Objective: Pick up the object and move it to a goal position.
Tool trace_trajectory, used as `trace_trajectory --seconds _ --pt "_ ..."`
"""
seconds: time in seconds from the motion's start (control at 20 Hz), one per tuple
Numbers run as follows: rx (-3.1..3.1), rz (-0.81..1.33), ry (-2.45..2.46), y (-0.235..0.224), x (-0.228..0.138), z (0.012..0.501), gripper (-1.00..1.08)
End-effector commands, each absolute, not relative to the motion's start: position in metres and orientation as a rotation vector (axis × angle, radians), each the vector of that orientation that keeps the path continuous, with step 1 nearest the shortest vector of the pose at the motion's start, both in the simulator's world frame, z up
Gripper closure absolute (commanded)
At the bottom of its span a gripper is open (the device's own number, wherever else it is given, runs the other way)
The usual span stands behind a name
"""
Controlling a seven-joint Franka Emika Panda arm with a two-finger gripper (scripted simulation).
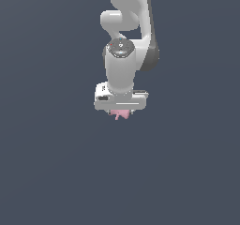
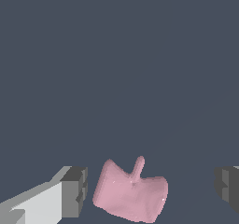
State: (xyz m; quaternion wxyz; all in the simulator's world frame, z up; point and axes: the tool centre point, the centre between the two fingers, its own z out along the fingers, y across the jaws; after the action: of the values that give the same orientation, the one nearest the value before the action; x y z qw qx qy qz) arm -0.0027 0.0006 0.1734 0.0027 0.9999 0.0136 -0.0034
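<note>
The object point(image 2: 130, 193) is a small pale-pink irregular lump with a thin prong sticking out of it. In the wrist view it lies between my two fingers, with a gap on each side. One finger pad point(image 2: 74, 192) is near it, the other point(image 2: 227, 186) is farther off. My gripper point(image 2: 150, 189) is open and touches nothing. In the exterior view the white arm points straight down and the gripper point(image 1: 121, 110) sits low over the object point(image 1: 119, 114), which shows only as a pink bit under the hand.
A plain dark grey floor point(image 1: 56, 163) fills both views. No other objects, containers or edges show.
</note>
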Motion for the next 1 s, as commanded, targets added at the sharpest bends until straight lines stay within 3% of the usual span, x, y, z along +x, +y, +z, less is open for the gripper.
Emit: trace_trajectory --seconds 0.0,0.95 --pt "3.136 -0.011 0.043 0.001 -0.003 0.173 -0.2" --pt "3.204 -0.002 -0.061 -0.012 -0.012 0.151 -0.2"
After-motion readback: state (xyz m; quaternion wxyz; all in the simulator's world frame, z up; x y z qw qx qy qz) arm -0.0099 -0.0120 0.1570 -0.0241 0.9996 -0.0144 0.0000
